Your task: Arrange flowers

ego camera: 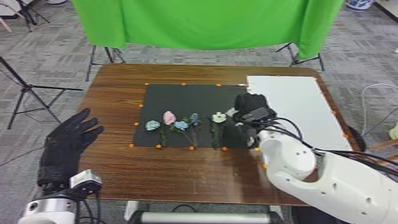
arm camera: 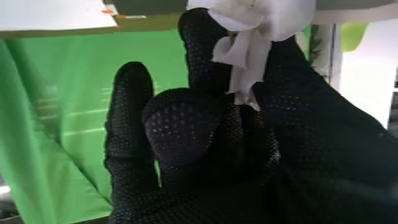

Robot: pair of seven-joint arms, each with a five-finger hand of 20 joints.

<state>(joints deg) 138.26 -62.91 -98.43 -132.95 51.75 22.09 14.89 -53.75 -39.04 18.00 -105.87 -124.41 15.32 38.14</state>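
Note:
In the head view, my right hand (ego camera: pixel 252 104) is over the black mat's right edge, its fingers round a white flower (ego camera: pixel 231 112). Seen from the wrist, the white flower (arm camera: pixel 282 15) is pinched between finger and thumb of that same hand (arm camera: pixel 191 125), its pale lower strips hanging toward the palm. On the black mat (ego camera: pixel 169 95) lie a light blue flower (ego camera: pixel 153 125), a pink flower (ego camera: pixel 169 117), two more blue flowers (ego camera: pixel 181 125) and another white flower (ego camera: pixel 219 117), side by side. My left hand (ego camera: pixel 64 150) hovers by the table's left edge with straight fingers.
A white sheet (ego camera: pixel 298 100) covers the table's right part beside the mat. Small orange markers line the mat and sheet. Beyond the brown table (ego camera: pixel 178 170) hangs a green cloth (ego camera: pixel 204 25) on stands, and a black tripod (ego camera: pixel 28 87) stands at the left.

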